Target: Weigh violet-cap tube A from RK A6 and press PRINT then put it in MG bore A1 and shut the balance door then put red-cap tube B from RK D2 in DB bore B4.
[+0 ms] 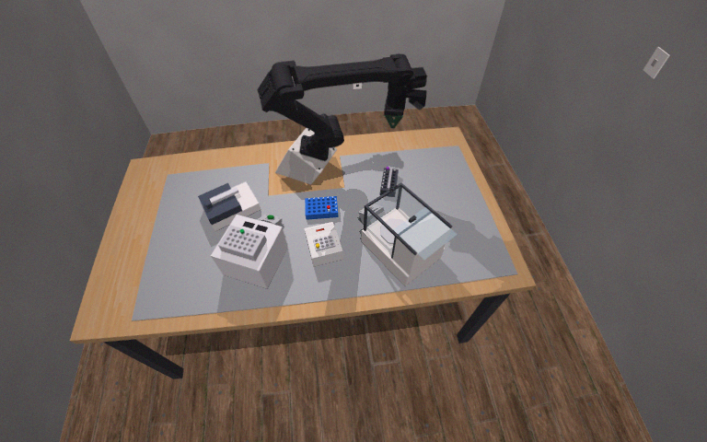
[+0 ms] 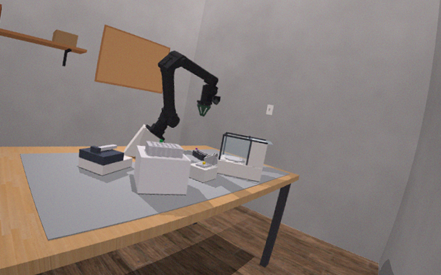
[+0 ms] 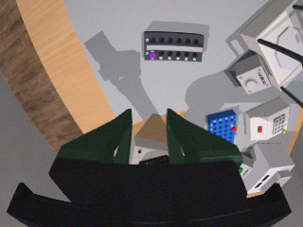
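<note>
Some of the balance (image 1: 383,256) (image 2: 240,170) (image 3: 259,29) lies outside wrist view.

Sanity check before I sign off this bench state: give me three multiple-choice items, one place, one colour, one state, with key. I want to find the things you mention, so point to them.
1. Where is the violet cap (image 1: 387,168) (image 2: 196,148) (image 3: 152,55)?
A. In the yellow-capped block
B. On the pan
C. In the black two-row block (image 1: 389,180) (image 2: 200,154) (image 3: 174,48)

2. What colour is the cap in the blue rack (image 1: 316,207) (image 3: 222,126)?
A. Red
B. Green
C. White

3. How is the balance's door (image 1: 428,235) (image 2: 270,142)?
A. Fully shut
B. Slid open
C. Lying on the mat

Key:
1 C: the wrist view shows it in an end bore.
2 A: top and wrist views show one red cap there.
3 B: the pane overhangs the back, the top above the pan uncovered.
</note>
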Motion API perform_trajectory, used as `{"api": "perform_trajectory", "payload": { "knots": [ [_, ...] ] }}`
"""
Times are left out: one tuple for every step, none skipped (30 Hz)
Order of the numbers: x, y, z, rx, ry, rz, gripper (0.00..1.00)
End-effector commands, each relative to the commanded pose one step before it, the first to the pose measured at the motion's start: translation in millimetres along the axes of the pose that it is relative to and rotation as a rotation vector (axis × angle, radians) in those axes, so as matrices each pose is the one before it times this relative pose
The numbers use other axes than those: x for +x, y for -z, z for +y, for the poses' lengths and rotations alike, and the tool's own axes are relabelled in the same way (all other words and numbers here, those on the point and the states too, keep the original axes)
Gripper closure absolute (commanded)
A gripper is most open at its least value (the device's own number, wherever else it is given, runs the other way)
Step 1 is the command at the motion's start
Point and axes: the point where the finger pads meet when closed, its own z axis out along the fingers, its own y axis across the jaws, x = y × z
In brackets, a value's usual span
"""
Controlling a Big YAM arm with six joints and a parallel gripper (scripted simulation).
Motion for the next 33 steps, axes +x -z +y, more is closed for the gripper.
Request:
{"api": "perform_trajectory", "payload": {
  "knots": [
    [-0.27,5.94,-1.15,-0.00063,-0.00498,-0.00072,0.7],
    [0.0,0.0,0.0,0.0,0.00016,0.0,0.7],
    [0.0,0.0,0.0,0.0,0.0,0.0,0.7],
    [0.0,0.0,0.0,0.0,0.0,0.0,0.7],
    [0.0,0.0,0.0,0.0,0.0,0.0,0.7],
    [0.0,0.0,0.0,0.0,0.0,0.0,0.7],
    [0.0,0.0,0.0,0.0,0.0,0.0,0.7],
    [0.0,0.0,0.0,0.0,0.0,0.0,0.7],
    [0.0,0.0,0.0,0.0,0.0,0.0,0.7],
    [0.0,0.0,0.0,0.0,0.0,0.0,0.7],
    [0.0,0.0,0.0,0.0,0.0,0.0,0.7],
    [0.0,0.0,0.0,0.0,0.0,0.0,0.7],
    [0.0,0.0,0.0,0.0,0.0,0.0,0.7],
    [0.0,0.0,0.0,0.0,0.0,0.0,0.7],
    [0.0,0.0,0.0,0.0,0.0,0.0,0.7],
    [0.0,0.0,0.0,0.0,0.0,0.0,0.7],
    [0.0,0.0,0.0,0.0,0.0,0.0,0.7],
    [0.0,0.0,0.0,0.0,0.0,0.0,0.7],
    [0.0,0.0,0.0,0.0,0.0,0.0,0.7],
    [0.0,0.0,0.0,0.0,0.0,0.0,0.7],
    [0.0,0.0,0.0,0.0,0.0,0.0,0.7],
    [0.0,0.0,0.0,0.0,0.0,0.0,0.7],
    [0.0,0.0,0.0,0.0,0.0,0.0,0.7],
    [0.0,0.0,0.0,0.0,0.0,0.0,0.7],
    [0.0,0.0,0.0,0.0,0.0,0.0,0.7],
    [0.0,0.0,0.0,0.0,0.0,0.0,0.7],
    [0.0,0.0,0.0,0.0,0.0,0.0,0.7],
    [0.0,0.0,0.0,0.0,0.0,0.0,0.7],
    [0.0,0.0,0.0,0.0,0.0,0.0,0.7],
    [0.0,0.0,0.0,0.0,0.0,0.0,0.7],
    [-14.83,10.29,-9.39,-0.01942,-0.04749,-0.04799,0.7],
    [-9.63,7.62,-8.06,-0.0058,-0.03812,-0.02173,0.7],
    [-2.99,0.45,-6.3,0.00194,-0.0316,-0.00437,0.7]
  ]
}}
